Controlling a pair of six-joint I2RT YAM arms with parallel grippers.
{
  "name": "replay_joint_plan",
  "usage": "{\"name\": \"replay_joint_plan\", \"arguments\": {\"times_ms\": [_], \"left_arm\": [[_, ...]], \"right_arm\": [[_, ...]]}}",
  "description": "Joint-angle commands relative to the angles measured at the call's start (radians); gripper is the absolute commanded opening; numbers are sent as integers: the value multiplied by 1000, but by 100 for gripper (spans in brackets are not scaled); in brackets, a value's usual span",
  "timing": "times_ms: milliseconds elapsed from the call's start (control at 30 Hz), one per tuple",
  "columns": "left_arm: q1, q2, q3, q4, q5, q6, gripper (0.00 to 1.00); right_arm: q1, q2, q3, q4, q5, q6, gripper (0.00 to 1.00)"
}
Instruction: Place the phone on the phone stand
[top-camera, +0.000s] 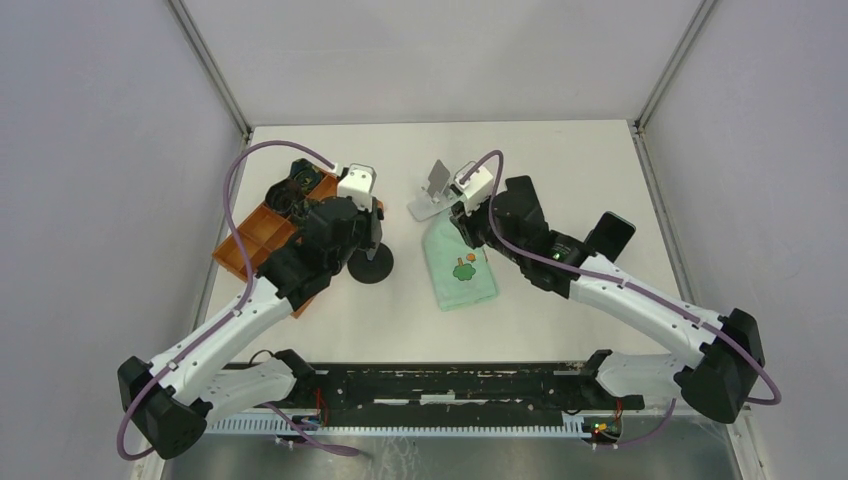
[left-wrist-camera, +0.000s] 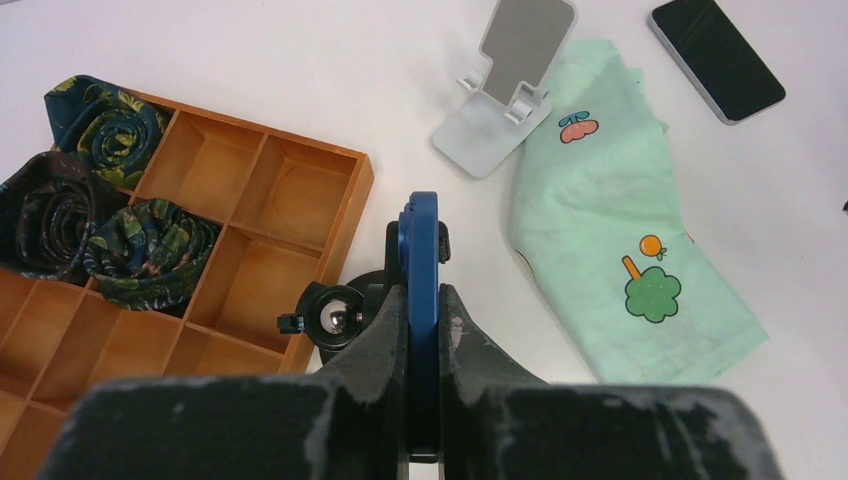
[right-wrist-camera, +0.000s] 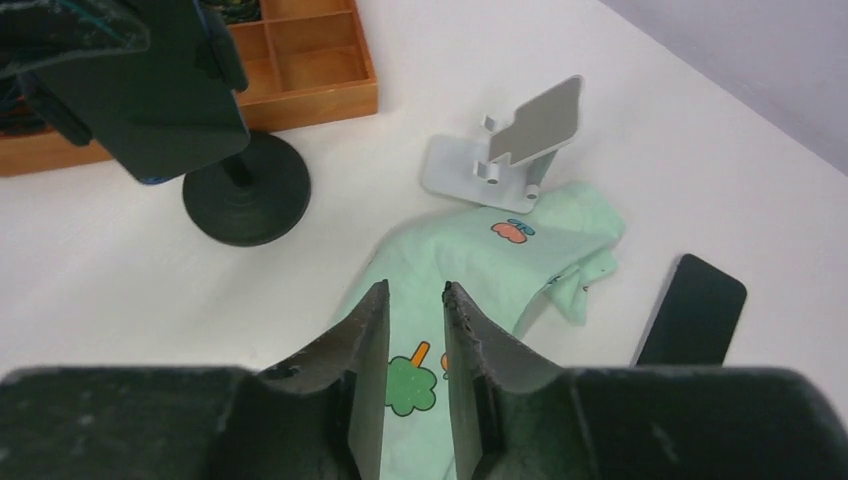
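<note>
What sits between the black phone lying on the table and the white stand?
Only the green cloth: its rumpled corner lies low between the phone and the white stand. Nothing else rests between them.

The thin blue-edged slab (left-wrist-camera: 422, 250) clamped in the left gripper (left-wrist-camera: 422, 300) showed only its edge to the left wrist camera, so its face could not be read, and its lower end was hidden between the fingers. From above, the left arm covered that slab and part of the orange wooden compartment tray (top-camera: 262, 228), which the left wrist view also cut off at its left and bottom edges. The black rectangular phone (top-camera: 612, 232) lay partly behind the right arm in the top view, and the body of the right gripper (right-wrist-camera: 415, 290) hid its near end in the right wrist view. The white folding phone stand (left-wrist-camera: 505, 90) had its backrest clipped by the left wrist view's top edge.
</note>
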Motion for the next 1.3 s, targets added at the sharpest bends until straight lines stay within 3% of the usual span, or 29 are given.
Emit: {"name": "replay_joint_plan", "arguments": {"times_ms": [0,200,433,867,1267], "left_arm": [[7,-3,-28,-117,-24,68,2],[8,-14,-9,-131,58,58,2],[7,-43,37,-136,148,30,2],[8,-53,86,-97,233,17,2],[8,81,215,-31,237,66,2]], "right_arm": [[-70,-35,-19,1,-274,-70,34],[-192,-93,-87,6,-754,-230,56],[-283,-162,-181,-48,-1009,-424,70],[-446,-235,-373,-44,-1262,-578,76],[-505,-234,-410,-71,-1268,-647,77]]}}
